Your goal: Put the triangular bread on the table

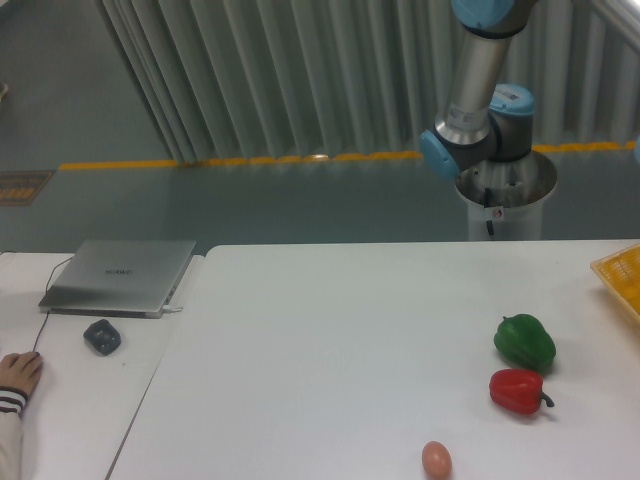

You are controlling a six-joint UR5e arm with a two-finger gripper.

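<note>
Gripper and triangular bread were both out of frame, only the arm (478,90) base showed, so looked like pre-pick: bread probably sat in the yellow crate (622,275) at right, next move needed placing it on bare table (330,360)

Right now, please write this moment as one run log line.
arm: raised behind table | hand: out of view | bread: not visible | on table: green pepper, red pepper, egg
</note>
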